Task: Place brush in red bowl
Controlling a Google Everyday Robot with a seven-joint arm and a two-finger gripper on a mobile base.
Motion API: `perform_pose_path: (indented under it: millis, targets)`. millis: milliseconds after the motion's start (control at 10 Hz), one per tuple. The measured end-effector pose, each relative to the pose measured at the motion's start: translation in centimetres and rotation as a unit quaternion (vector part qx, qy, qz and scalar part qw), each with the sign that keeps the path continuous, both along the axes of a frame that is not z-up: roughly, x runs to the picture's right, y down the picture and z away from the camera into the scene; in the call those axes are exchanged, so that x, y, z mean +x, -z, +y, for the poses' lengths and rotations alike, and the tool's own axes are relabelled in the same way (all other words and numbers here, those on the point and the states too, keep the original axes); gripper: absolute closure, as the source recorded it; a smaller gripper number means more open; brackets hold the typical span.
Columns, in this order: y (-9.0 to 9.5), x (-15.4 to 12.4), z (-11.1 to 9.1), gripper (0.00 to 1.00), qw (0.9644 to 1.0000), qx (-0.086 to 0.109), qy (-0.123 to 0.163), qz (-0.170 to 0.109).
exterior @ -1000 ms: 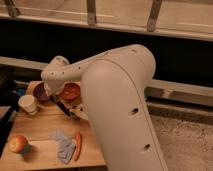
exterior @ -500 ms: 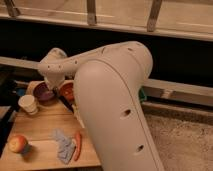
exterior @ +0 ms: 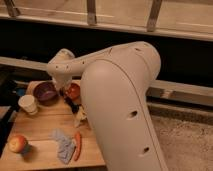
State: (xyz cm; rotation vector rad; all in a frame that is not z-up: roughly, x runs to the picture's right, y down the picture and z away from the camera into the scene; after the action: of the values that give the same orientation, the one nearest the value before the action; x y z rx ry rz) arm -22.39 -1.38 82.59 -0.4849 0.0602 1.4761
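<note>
The red bowl (exterior: 73,90) sits on the wooden table (exterior: 35,125), right of the dark purple bowl (exterior: 45,92). My white arm reaches in from the right, with its wrist (exterior: 60,70) above the two bowls. The gripper (exterior: 68,99) hangs at the red bowl's near left edge and shows only as a dark shape. A slim dark piece (exterior: 73,106) runs down from there; I cannot tell whether it is the brush or part of the gripper. The arm hides the table's right side.
A white cup (exterior: 28,104) stands left of the purple bowl. An apple (exterior: 17,144) lies at the front left. A grey cloth (exterior: 63,146) and an orange carrot (exterior: 77,145) lie at the front. A pale object (exterior: 80,117) sits by the arm.
The wrist has stayed above the bowls, shifting only slightly. The arm's large link still fills about as much of the view. The things on the table have not moved.
</note>
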Motion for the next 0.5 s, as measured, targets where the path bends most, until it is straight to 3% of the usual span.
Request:
perform_pose_path:
  millis: [200,500]
  targets:
    - [-1.3,1.4,1.1,1.0,0.9996,-0.024,-0.012,0.011]
    - [-2.9,1.5,2.5,0.99,0.9979,-0.062,0.0,0.019]
